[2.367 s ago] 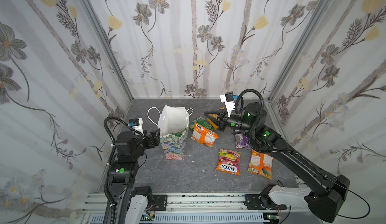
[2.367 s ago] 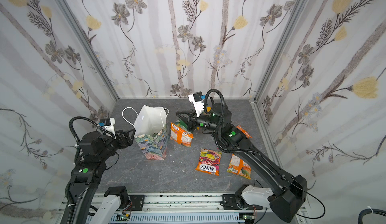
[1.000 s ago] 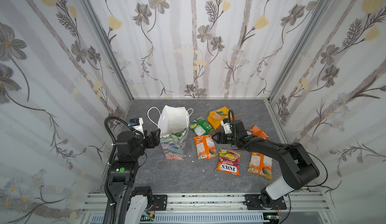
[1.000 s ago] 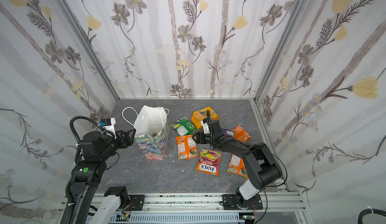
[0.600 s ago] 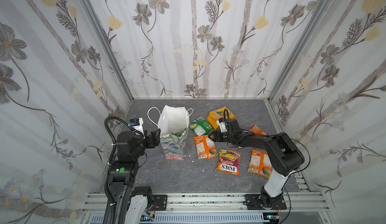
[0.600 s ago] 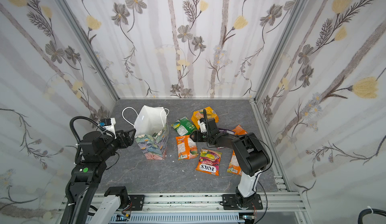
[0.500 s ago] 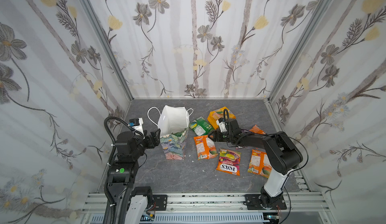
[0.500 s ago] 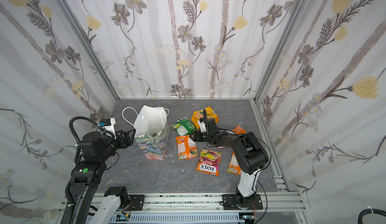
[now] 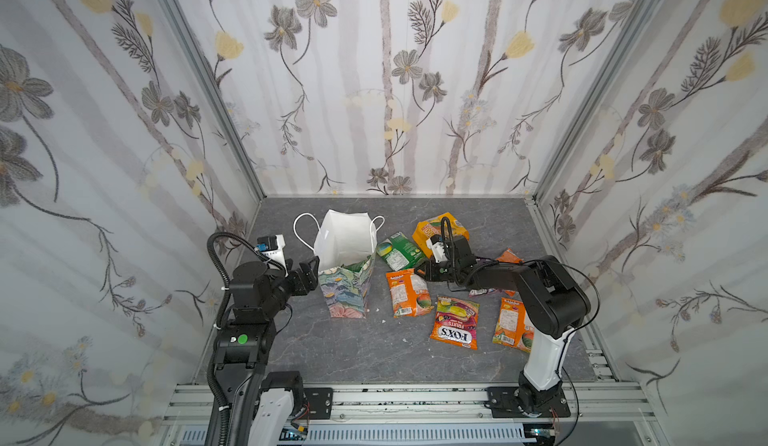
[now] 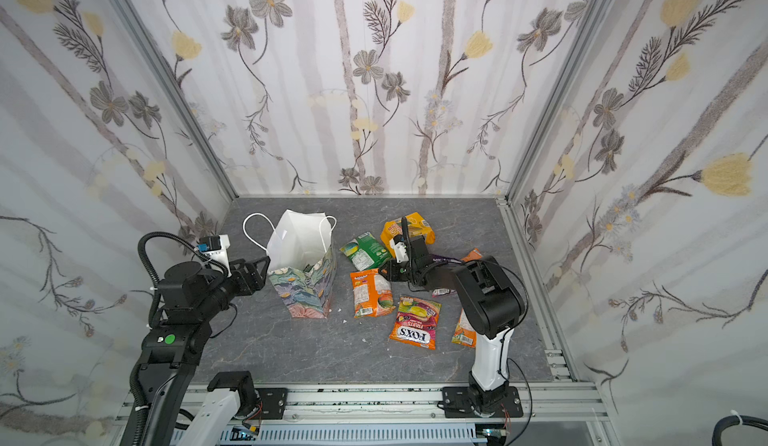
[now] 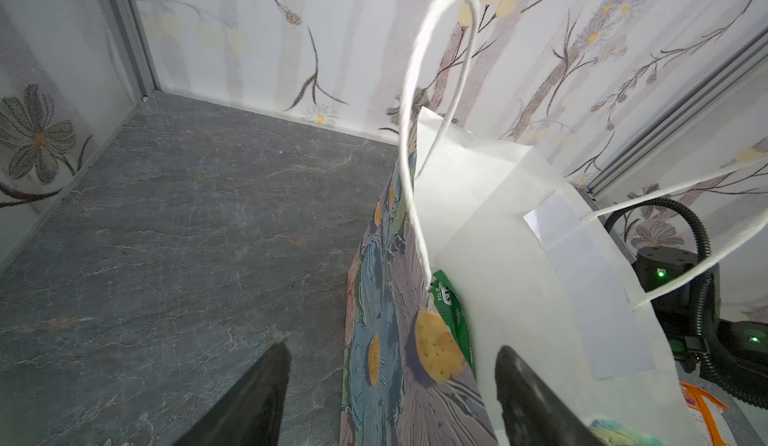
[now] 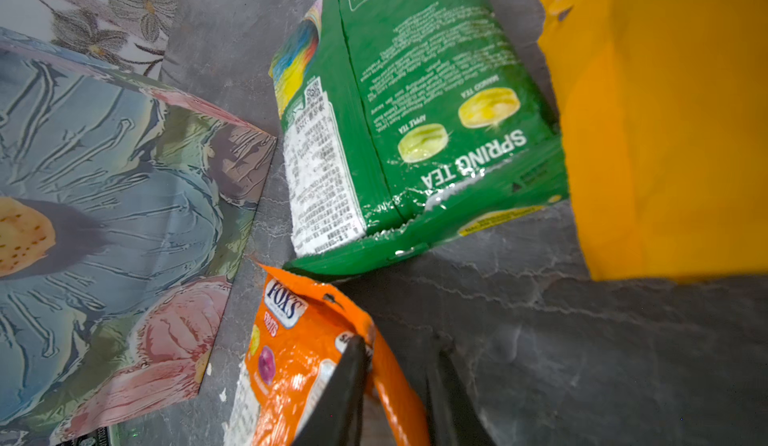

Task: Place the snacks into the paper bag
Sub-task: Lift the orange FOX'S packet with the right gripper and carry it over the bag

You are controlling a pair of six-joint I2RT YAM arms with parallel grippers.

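While low and outstretched, right tool closing on orange packet; left tool agape astride paper bag wall.

The bag is paper: matt white inside, ridged brush-stroke floral print outside; its handles are white cord. The green packet and orange packet are crinkly, glossy plastic film. The surface is matt, grey, veined like stone. The fingers are matt black. The rail is bare metal.
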